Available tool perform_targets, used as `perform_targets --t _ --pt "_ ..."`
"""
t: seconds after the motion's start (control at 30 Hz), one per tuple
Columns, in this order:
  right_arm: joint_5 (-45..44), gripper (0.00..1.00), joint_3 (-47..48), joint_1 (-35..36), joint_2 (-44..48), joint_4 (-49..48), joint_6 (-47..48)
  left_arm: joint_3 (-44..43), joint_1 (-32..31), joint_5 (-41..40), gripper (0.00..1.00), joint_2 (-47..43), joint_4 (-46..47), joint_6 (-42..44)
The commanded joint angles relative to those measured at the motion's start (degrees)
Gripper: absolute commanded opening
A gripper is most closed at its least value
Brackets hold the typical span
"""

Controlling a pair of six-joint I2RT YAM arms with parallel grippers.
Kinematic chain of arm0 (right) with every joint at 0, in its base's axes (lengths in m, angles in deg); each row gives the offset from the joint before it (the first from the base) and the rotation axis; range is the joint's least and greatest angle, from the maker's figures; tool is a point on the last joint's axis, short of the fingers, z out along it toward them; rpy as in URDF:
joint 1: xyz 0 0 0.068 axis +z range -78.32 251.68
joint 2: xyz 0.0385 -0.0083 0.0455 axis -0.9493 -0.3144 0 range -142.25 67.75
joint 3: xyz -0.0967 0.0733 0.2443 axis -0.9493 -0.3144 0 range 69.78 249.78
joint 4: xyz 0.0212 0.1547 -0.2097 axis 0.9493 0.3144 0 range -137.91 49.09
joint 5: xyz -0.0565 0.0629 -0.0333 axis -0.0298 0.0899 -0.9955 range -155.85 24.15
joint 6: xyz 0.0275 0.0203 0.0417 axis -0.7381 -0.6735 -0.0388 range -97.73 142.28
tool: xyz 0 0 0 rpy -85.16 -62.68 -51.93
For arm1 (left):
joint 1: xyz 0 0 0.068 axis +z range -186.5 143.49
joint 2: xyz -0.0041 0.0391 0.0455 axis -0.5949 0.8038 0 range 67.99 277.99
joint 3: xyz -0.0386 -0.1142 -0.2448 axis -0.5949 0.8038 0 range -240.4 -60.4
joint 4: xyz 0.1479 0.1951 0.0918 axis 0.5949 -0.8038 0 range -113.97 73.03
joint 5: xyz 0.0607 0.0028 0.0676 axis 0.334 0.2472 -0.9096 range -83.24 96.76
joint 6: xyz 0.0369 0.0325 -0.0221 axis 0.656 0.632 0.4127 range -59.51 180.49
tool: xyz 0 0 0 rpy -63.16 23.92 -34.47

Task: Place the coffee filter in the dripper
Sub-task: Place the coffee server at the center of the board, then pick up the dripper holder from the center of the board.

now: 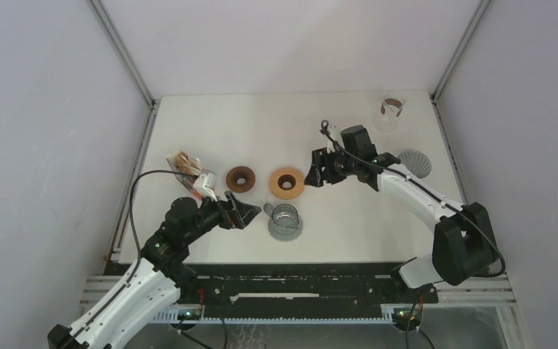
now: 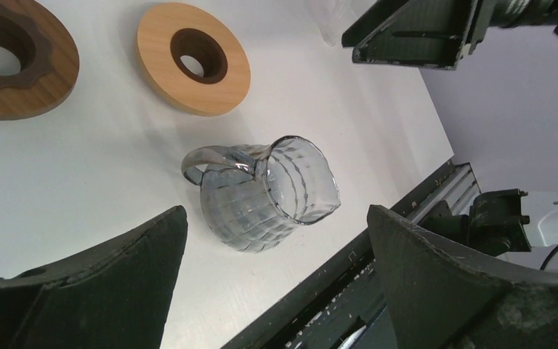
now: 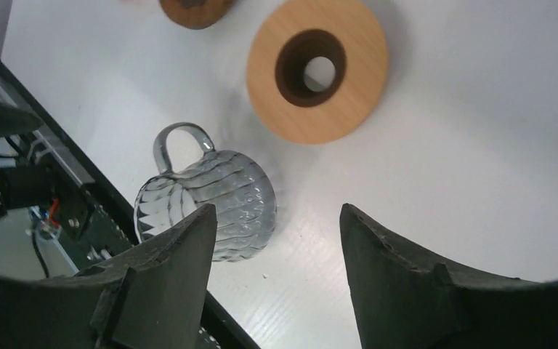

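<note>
near the table's front edge the glass jug sits empty, the paper coffee filter well apart at far left (nothing placed yet), left gripper and right gripper both gaping, holding nothing.

Two wooden rings lie flat on the white worktop near the centre of the overhead view, close together but not touching. The dark wooden ring is on the left. The light wooden ring, dark around its hole, is on the right. A clear glass with a brown band stands upright at the upper right. A small brown-and-white heap, too small to identify, lies at the left.
</note>
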Motion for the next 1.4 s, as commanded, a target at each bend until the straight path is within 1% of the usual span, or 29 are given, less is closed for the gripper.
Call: perform_targets --t 0.0,0.17,0.33,0.47,0.83,0.93,1.1,1.23,1.37 --pt "2.43 0.72 -3.42 -2.32 0.13 -8.93 -11.18 1.39 -0.36 -1.20 0.99 1.92 6.76 -1.24" --pt "1.57 0.72 -7.84 -4.32 -1.48 -16.00 -17.96 2.56 -0.36 -3.63 1.00 3.35 8.50 -3.50" --pt "0.52 0.72 -11.62 -4.42 -4.32 -24.22 -25.53 2.82 -0.36 -4.82 1.00 3.51 8.70 -3.53" --pt "-0.90 0.72 -13.85 -4.25 -7.21 -30.52 -29.60 2.89 -0.36 -5.05 1.00 3.91 8.70 -3.51" --pt "-2.22 0.70 -15.48 -4.35 -18.20 -41.91 -38.42 2.78 -0.37 -7.50 1.00 3.96 8.70 -4.38" --pt "-1.11 0.69 -15.51 -4.26 -20.67 -45.12 -40.33 2.60 -0.36 -7.69 1.00 3.97 8.50 -4.26" --pt "0.47 0.65 -15.27 -3.96 -24.87 -49.17 -43.22 2.43 -0.38 -7.89 1.00 4.53 8.36 -4.38" --pt "0.03 0.63 -14.27 -3.16 -26.96 -50.26 -44.22 2.15 -0.36 -7.75 1.00 4.45 8.26 -4.25" --pt "0.75 0.54 -13.88 -2.89 -29.31 -52.77 -46.27 1.90 -0.36 -7.54 1.00 4.32 7.93 -4.25"
